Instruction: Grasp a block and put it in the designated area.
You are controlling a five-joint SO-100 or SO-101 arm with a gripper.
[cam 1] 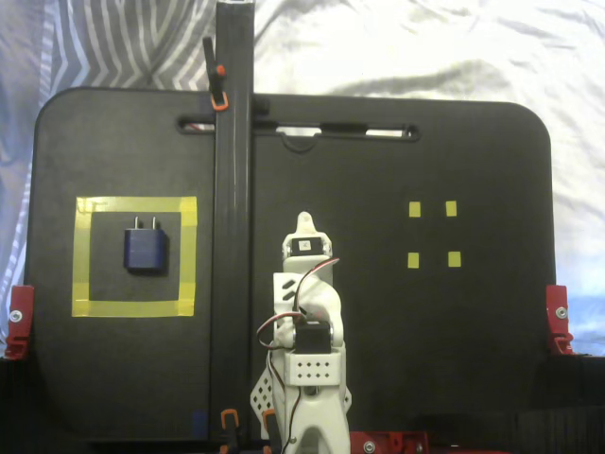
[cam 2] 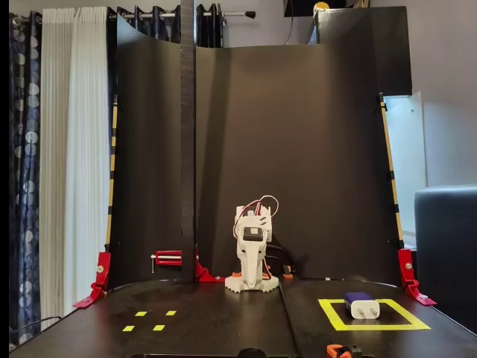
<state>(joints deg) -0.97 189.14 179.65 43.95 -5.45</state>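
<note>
Dark blue and boxy, the block (cam 1: 145, 249) lies inside the designated area (cam 1: 135, 309), a square outline of yellow tape on the black surface (cam 1: 416, 350). Seen from above, the block sits slightly toward the upper right of the square's middle, clear of the tape on all sides, with its two thin prongs pointing toward the square's far edge. In the low frontal fixed view the block (cam 2: 362, 304) rests near the middle of the designated area (cam 2: 373, 326), its pale end facing the camera.

The white arm (cam 1: 307, 322) stands folded, well apart from the designated area, on the far side of a long black bar lying on the surface. Its pincer (cam 1: 304, 223) touches nothing and holds nothing; from these views one cannot tell whether its jaws are parted or closed. In the frontal fixed view the arm (cam 2: 252, 253) sits at the rear of the surface (cam 2: 223, 321).

Four small yellow tape squares (cam 1: 433, 234) lie beyond the arm, opposite the designated area. Red clamps (cam 1: 19, 322) grip the surface's edges.
</note>
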